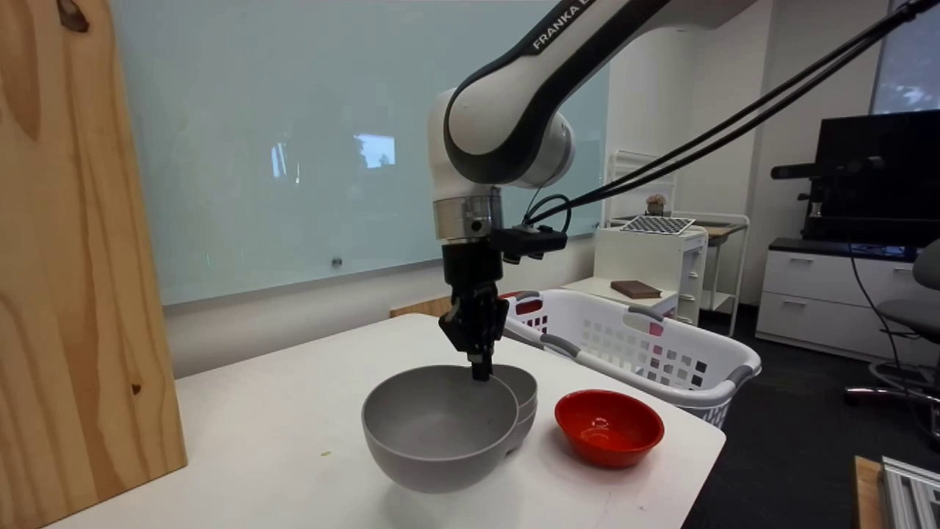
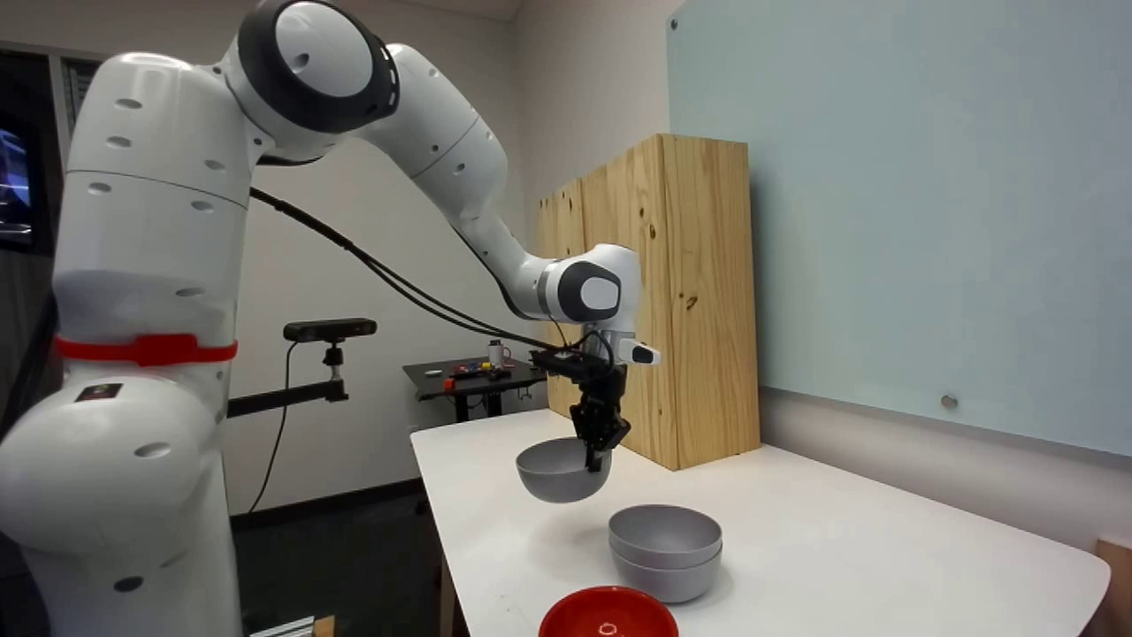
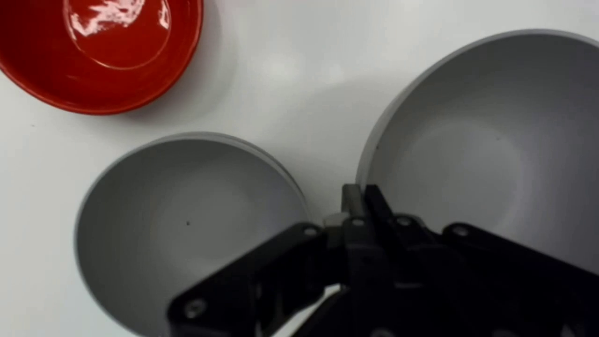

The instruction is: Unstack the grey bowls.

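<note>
One grey bowl (image 1: 429, 459) hangs from my gripper (image 1: 481, 371), slightly above the table; it also shows in an exterior view (image 2: 559, 485) and at the right of the wrist view (image 3: 472, 159). My gripper (image 3: 362, 189) is shut on its rim, one finger inside and one outside; it also shows in an exterior view (image 2: 596, 462). Two more grey bowls stand nested as a stack (image 2: 665, 575) beside the held bowl. The stack (image 3: 187, 206) lies left of my fingers in the wrist view. In an exterior view the held bowl partly hides the stack (image 1: 526, 411).
A shiny red bowl (image 1: 608, 433) sits near the stack; it also shows in the wrist view (image 3: 107, 79). All stand on a white table (image 1: 279, 411). A white slotted basket (image 1: 661, 360) is beyond the table's edge. A wooden cabinet (image 2: 712, 310) stands on the table by the wall.
</note>
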### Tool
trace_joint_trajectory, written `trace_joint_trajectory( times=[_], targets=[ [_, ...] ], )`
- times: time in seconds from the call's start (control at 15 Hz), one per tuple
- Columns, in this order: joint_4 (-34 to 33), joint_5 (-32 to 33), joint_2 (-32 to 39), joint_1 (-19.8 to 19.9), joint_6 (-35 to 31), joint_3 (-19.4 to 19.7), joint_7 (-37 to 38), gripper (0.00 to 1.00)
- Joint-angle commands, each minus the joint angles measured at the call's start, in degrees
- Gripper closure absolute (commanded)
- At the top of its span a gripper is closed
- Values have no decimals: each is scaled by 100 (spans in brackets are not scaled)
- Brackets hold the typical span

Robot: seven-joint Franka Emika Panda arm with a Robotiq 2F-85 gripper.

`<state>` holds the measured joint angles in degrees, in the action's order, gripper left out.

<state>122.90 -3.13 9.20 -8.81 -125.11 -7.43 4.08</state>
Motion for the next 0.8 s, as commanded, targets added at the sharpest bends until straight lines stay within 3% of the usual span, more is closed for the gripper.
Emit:
trace_joint_trajectory(
  times=[0.0, 0.73],
  targets=[
    [517, 92, -114, 13, -470, 5, 14, 99],
    [858, -303, 120, 27, -986, -93, -125, 99]
  ],
)
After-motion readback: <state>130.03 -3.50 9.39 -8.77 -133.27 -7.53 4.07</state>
